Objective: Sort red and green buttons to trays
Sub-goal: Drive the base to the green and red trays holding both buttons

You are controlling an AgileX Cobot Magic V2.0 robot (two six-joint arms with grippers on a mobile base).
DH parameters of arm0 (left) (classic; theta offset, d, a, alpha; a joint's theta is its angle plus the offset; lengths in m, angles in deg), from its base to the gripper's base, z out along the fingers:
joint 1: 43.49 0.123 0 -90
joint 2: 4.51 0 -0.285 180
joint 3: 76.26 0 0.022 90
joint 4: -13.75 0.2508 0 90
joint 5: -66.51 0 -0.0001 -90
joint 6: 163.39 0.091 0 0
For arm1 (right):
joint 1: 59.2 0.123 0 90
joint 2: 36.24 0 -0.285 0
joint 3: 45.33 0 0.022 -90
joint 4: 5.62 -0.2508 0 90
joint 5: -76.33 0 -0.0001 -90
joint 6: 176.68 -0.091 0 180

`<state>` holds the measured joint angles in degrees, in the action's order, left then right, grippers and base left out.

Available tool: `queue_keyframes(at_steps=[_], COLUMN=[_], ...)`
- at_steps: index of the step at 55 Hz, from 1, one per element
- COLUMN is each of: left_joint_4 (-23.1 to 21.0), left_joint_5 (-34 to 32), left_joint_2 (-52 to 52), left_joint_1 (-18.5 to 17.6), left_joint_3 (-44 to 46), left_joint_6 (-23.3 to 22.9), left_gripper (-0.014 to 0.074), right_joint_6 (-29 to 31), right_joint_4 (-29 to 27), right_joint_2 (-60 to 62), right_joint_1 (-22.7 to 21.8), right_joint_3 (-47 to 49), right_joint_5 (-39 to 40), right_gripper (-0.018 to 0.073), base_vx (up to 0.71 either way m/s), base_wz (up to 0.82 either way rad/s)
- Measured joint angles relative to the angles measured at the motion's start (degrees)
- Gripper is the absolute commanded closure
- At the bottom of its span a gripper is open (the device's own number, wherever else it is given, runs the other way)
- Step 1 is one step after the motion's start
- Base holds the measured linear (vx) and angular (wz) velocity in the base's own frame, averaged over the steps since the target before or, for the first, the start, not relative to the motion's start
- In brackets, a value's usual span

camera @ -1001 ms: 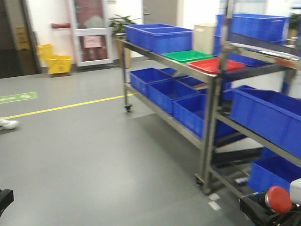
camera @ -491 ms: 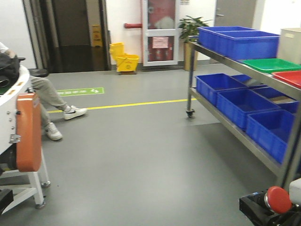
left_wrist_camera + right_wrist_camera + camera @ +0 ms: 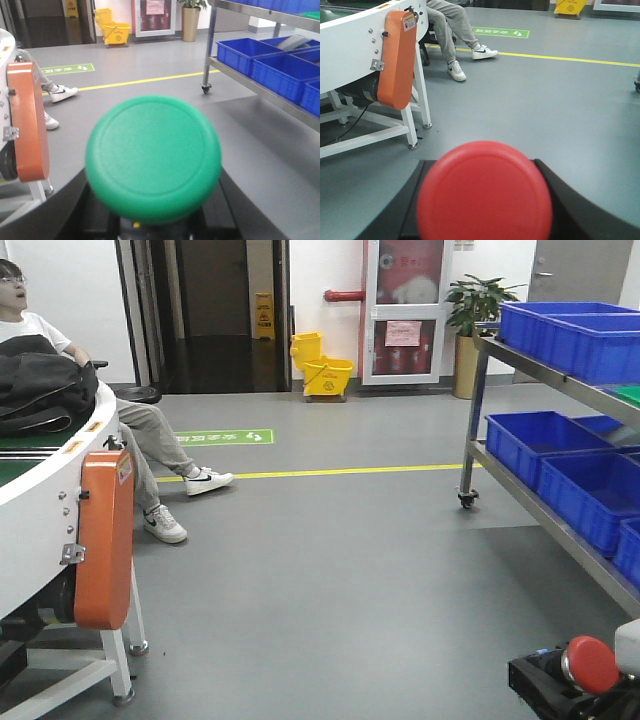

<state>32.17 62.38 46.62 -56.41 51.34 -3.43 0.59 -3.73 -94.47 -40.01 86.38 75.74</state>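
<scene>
We are mid-carry: left gripper (image 3: 154,215) jaws clasp the green-domed push button (image 3: 153,157), centre frame; right gripper (image 3: 485,205) jaws clasp the red-domed push button (image 3: 485,187), lower centre. Next we must find the trays, the red one unseen here; the steel rack (image 3: 470,420) stands at right.

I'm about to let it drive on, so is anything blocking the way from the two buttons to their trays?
Nothing visible does. The floor between the red button, green button and the rack is bare. Only a sliver of the green tray shows on its top shelf; the red tray is out of view.
</scene>
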Motion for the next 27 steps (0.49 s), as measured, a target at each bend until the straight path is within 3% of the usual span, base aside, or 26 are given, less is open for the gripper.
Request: queue_keyframes(at_steps=[27], left_joint_4=[0.00], left_joint_5=[-0.15], left_joint_2=[0.00], left_joint_1=[0.00], left_joint_3=[0.00], left_joint_6=[0.00], left_gripper=[0.0599], right_joint_6=[0.00], right_joint_4=[0.00], right_joint_2=[0.00], right_joint_1=[0.00], right_joint_3=[0.00], right_joint_5=[-0.02], right_gripper=[0.0568], base_vx=[0.45], base_wz=[0.06])
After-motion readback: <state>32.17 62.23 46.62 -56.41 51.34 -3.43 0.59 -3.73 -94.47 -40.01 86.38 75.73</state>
